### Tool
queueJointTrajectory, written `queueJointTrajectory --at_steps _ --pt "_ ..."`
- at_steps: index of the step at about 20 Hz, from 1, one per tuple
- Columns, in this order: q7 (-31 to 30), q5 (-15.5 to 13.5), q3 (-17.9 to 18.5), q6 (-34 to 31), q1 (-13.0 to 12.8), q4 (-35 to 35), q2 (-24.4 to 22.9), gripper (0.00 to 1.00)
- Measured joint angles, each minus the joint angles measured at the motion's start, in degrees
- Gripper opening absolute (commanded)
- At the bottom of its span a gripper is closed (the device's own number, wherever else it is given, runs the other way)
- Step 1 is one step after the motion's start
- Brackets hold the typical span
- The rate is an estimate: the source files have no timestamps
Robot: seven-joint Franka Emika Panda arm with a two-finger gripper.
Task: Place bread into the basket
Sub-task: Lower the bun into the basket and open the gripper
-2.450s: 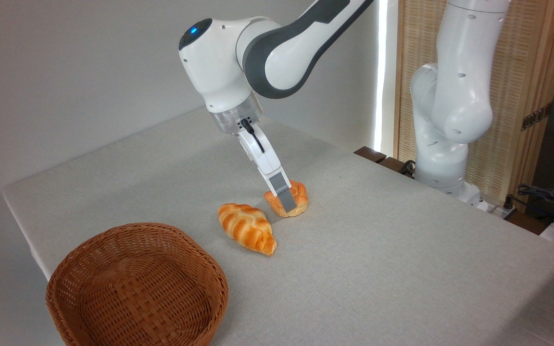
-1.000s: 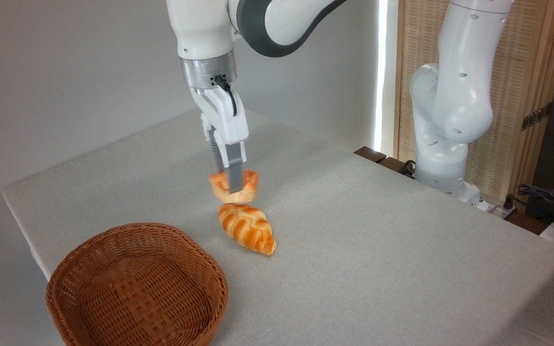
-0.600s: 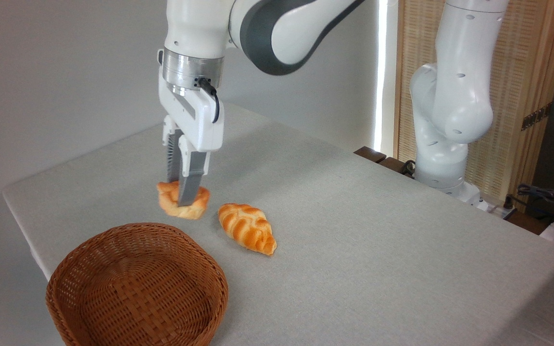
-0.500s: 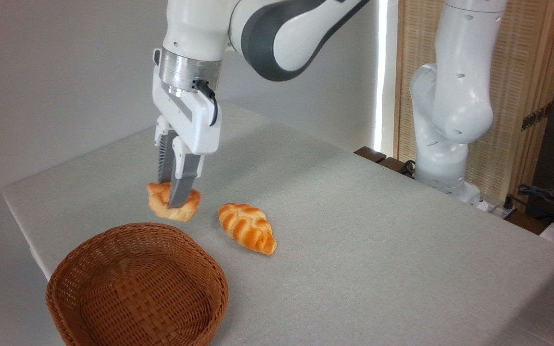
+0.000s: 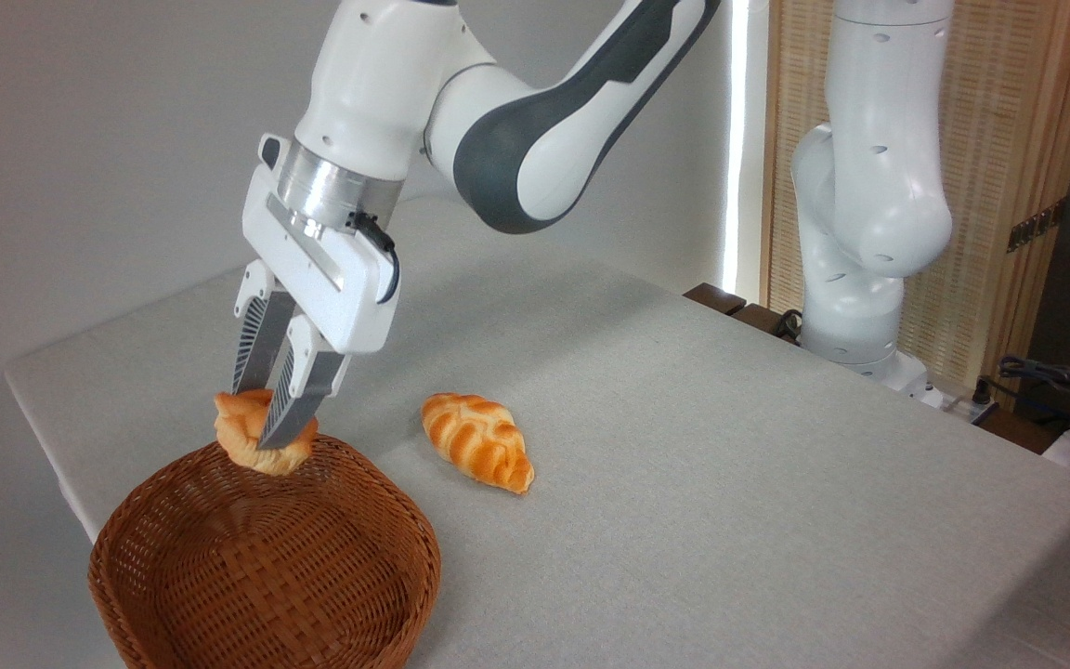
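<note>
Bread (image 5: 261, 444) clamped in gripper (image 5: 259, 430), above far rim of basket (image 5: 266, 557).

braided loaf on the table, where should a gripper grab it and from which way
Judging by its shape, grip the braided loaf across its wide middle, coming from above. It lies flat on the table, tapering to a point at its near right end, so the fingers should close across its width.

Basket (image 5: 266, 567) sits front-left on the desk (image 5: 730, 483), bread (image 5: 261, 444) held by the gripper (image 5: 256, 429) over its back rim, braided loaf (image 5: 477, 452) off to the right.
</note>
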Motion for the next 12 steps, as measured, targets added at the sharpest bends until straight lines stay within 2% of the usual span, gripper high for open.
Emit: queueJointTrajectory --at_steps 12 --pt "0.0 0.0 -0.01 0.34 -0.04 0.06 1.2 1.0"
